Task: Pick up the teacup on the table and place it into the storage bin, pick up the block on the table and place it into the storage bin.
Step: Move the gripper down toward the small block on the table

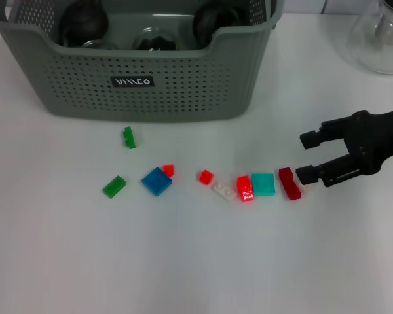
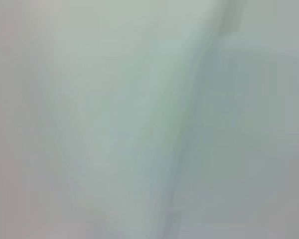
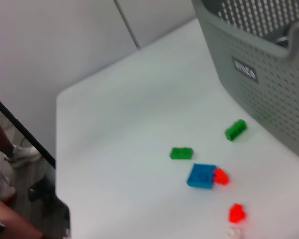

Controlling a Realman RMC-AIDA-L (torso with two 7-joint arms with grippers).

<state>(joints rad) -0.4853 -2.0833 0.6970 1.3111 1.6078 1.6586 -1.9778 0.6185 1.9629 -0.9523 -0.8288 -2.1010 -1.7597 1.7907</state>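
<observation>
Head view: dark red block (image 1: 289, 182) lies on the tabletop (image 1: 196, 261) at right of centre, with a pale block just to its right and a loose row running left: teal block (image 1: 262, 184) just beside it, bright red block (image 1: 245, 188), white block (image 1: 223, 190), small red block (image 1: 205, 176), then blue block (image 1: 156, 181) with a red bit (image 1: 168, 170) at its corner, and two green blocks (image 1: 114, 186) (image 1: 129, 137) further left. Storage bin (image 1: 160, 82) fills the upper left and centre of the frame, well apart from the row; dark rounded items already sit inside, so I judge the teacup part done, though I cannot identify them.

Risks, my judgement: the dark red and teal blocks sit so close that a closing finger may push the teal one or pinch both. The lower finger is still well above the dark red block; any sideways drift once down would skid it out of line.

Right gripper (image 1: 306, 157) enters from the right edge, held above the tabletop and pointing left, fingers spread apart and empty. Glass flask (image 1: 380, 36) stands upper right, clear of its reach. Left gripper not seen; left wrist view shows only a pale blur.
</observation>
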